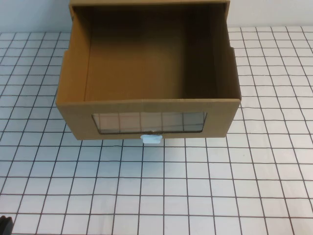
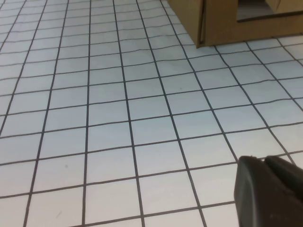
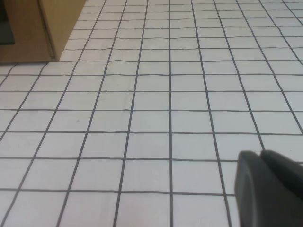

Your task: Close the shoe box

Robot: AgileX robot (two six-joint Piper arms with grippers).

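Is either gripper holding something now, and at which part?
Nothing is held. The left gripper and right gripper sit over bare table, away from the open shoe box.
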